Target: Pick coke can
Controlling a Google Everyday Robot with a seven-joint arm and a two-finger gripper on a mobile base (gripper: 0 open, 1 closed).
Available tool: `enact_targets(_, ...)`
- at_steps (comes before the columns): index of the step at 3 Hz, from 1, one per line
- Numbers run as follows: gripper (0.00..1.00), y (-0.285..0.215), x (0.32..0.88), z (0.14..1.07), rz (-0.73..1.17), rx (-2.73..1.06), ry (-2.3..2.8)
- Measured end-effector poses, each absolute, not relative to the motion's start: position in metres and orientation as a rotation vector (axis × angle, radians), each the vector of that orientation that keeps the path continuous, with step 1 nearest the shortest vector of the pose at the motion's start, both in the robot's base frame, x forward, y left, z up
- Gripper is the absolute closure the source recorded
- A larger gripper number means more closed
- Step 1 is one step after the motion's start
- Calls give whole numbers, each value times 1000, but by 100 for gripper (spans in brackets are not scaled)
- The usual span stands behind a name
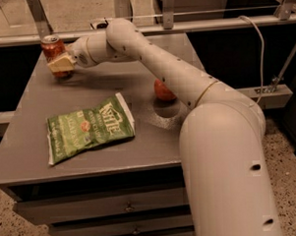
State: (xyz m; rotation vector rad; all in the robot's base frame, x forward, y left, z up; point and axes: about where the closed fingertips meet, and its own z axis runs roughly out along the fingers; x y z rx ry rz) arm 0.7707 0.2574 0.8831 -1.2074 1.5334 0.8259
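— Which step?
— The grasp of the can. The gripper point(62, 64) is at the far left corner of the table point(36, 159). The coke can point(53, 45) stands upright between its fingers. Claw spread or pinching: pinching.
— Next move?
— My guess: finish closing on the can, then lift straight up.
— Neighbours?
— The green chip bag point(89, 127) lies flat, well toward me from the claw. The apple point(162, 90) is off to its right, beside the arm.
— Writing?
— The bag's white band reads "Kettle". The can's script is unreadable.
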Motion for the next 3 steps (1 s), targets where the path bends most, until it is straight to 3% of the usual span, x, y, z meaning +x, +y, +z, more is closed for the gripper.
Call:
enact_targets(1, 100, 228, 774, 896, 803, -1174, 1520)
enact_targets(2, 100, 183, 773, 922, 750, -1139, 1556)
enact_targets(3, 100, 183, 773, 922, 750, -1139, 1556)
